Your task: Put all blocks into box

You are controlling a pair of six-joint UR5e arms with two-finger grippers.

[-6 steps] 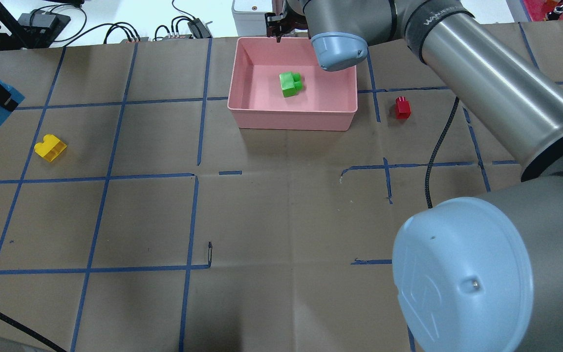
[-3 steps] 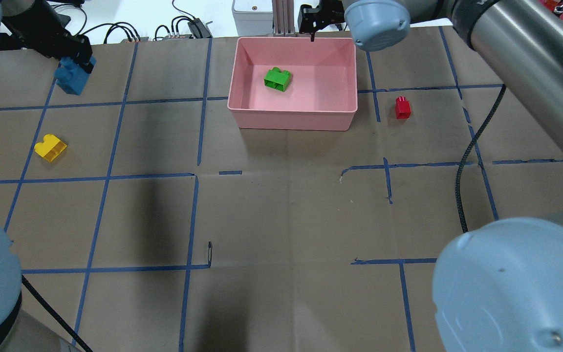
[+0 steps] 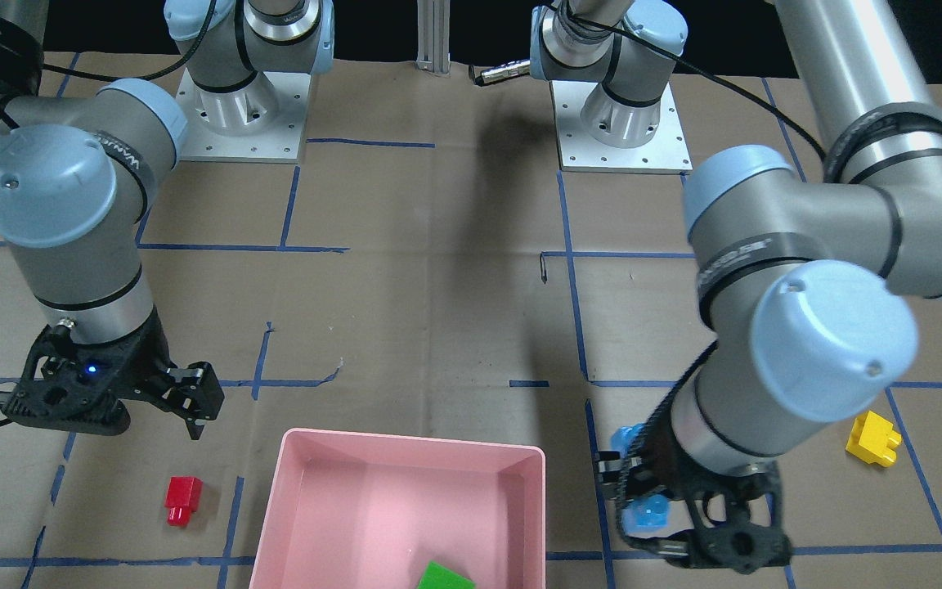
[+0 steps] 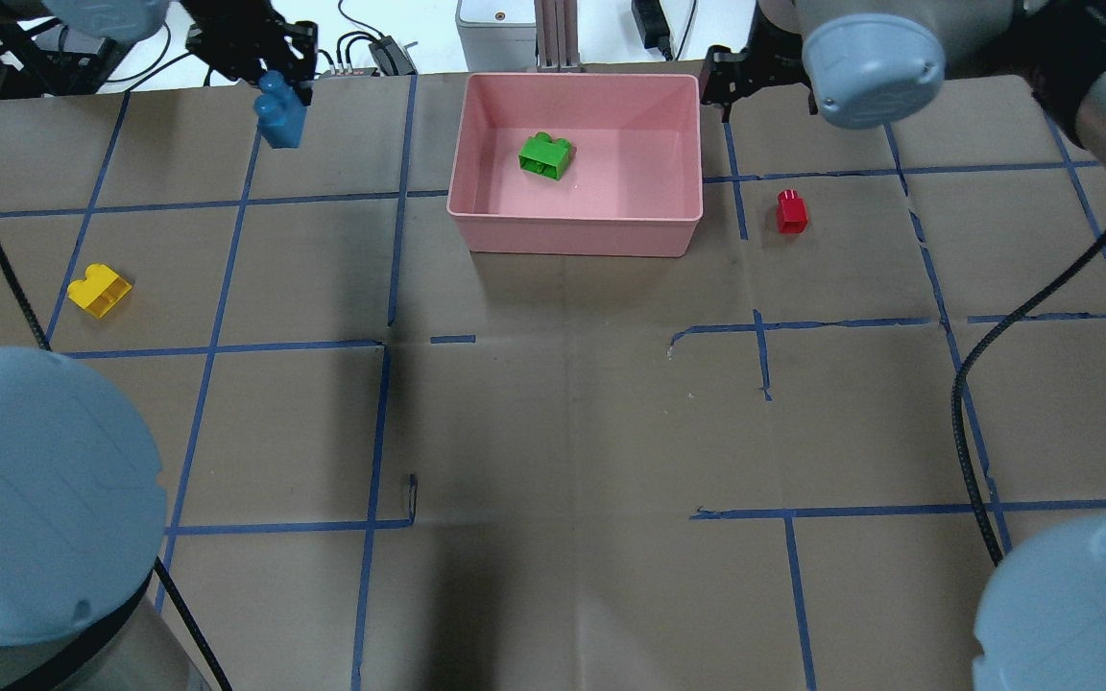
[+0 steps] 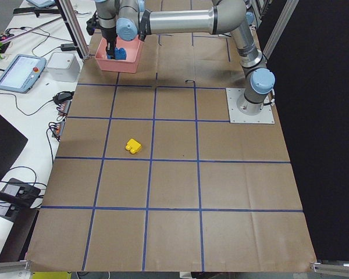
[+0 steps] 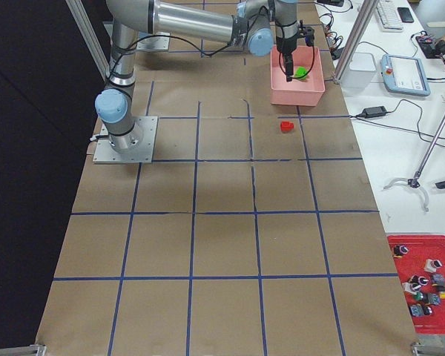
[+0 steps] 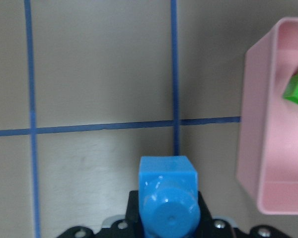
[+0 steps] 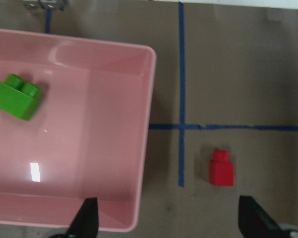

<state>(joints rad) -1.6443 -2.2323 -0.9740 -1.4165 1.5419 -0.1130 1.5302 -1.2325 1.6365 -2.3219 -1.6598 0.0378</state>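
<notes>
Front view: left gripper (image 3: 640, 491) clamped shut on the long blue brick (image 3: 649, 514), held beside the pink box (image 3: 410, 442); right gripper (image 3: 199, 409) spread wide, empty.
Overhead view: green brick (image 4: 544, 154) inside box; red brick (image 4: 790, 211) just right of it, yellow brick (image 4: 99, 289) well left (both on the table (image 4: 563, 413)).
Right wrist view: fingers (image 8: 87, 218) far apart, red brick below them.

You see box (image 8: 89, 139): smooth pink plastic, glossy, glare patch on floor. Green brick (image 8: 16, 96), red brick (image 8: 222, 168), yellow brick (image 4: 100, 290): smooth moulded plastic, slight sheen. Blue brick (image 7: 168, 198): glossy plastic, highlights on stud. Your table cover (image 4: 563, 432): matt brown paper, creased, blue tape lines. Arm tube (image 3: 855, 65): satin metal. Joint cap (image 3: 835, 339): matt blue-grey plastic.
</notes>
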